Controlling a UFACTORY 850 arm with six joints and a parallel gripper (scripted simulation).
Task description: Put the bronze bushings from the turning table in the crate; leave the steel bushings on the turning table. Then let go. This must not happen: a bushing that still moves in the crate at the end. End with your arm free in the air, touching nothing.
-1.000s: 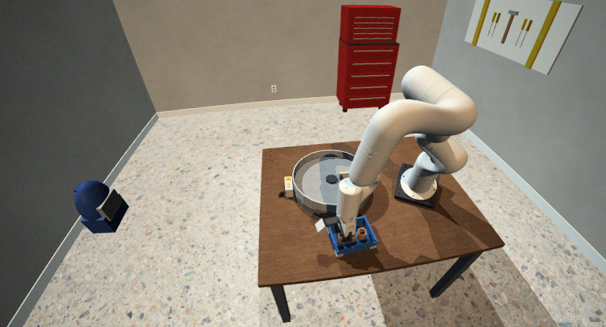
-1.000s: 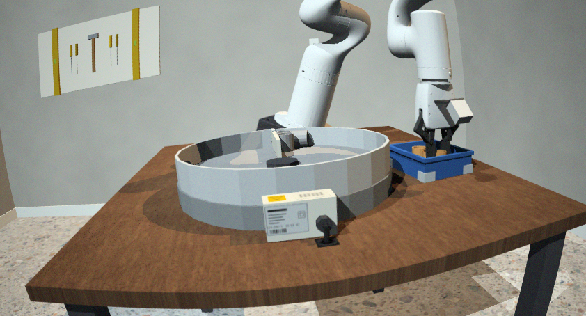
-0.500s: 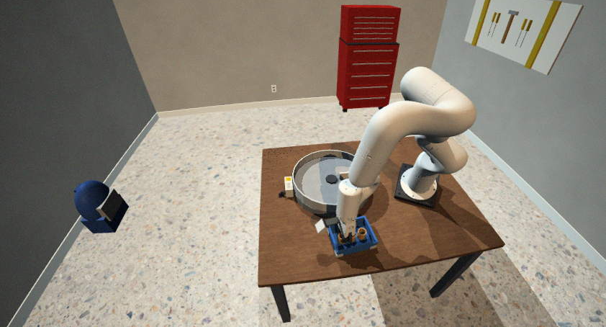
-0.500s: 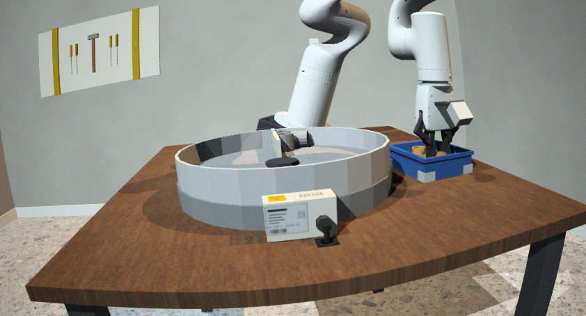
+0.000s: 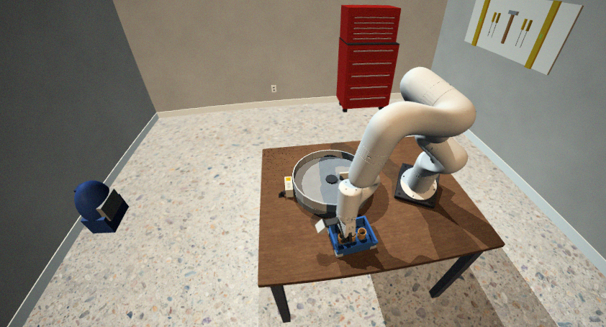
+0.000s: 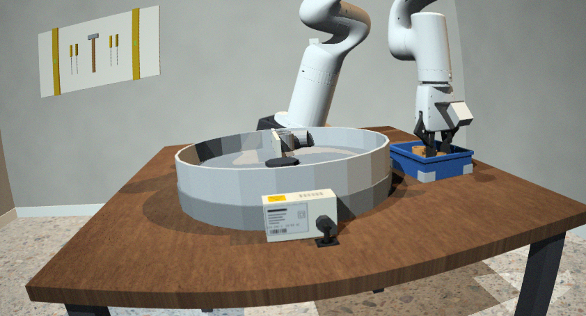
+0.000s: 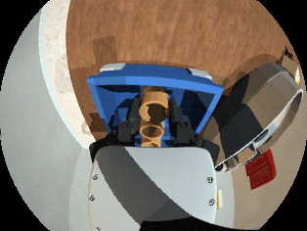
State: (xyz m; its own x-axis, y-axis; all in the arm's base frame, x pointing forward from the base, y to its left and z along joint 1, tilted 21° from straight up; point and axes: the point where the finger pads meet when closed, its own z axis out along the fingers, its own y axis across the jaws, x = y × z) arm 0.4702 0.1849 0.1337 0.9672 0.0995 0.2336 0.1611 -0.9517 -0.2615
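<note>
If the fingers of the gripper [image 5: 346, 239] [image 6: 437, 150] [image 7: 154, 109], pinching a bronze bushing [image 5: 340, 239] [image 6: 440, 153] [image 7: 155, 94] inside the blue crate [image 5: 357, 251] [image 6: 445, 168] [image 7: 153, 80], open too fast, it might tip, bump those close beside them, and roll.

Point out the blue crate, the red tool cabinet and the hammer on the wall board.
Blue crate [image 5: 355, 249] [image 6: 445, 171] [image 7: 156, 80]: top, exterior and wrist views; side wall or rim.
Red tool cabinet [image 5: 368, 76] [image 7: 261, 169]: top and wrist views; drawer front.
Hammer [image 5: 507, 31] [image 6: 93, 56]: top and exterior views; handle.
</note>
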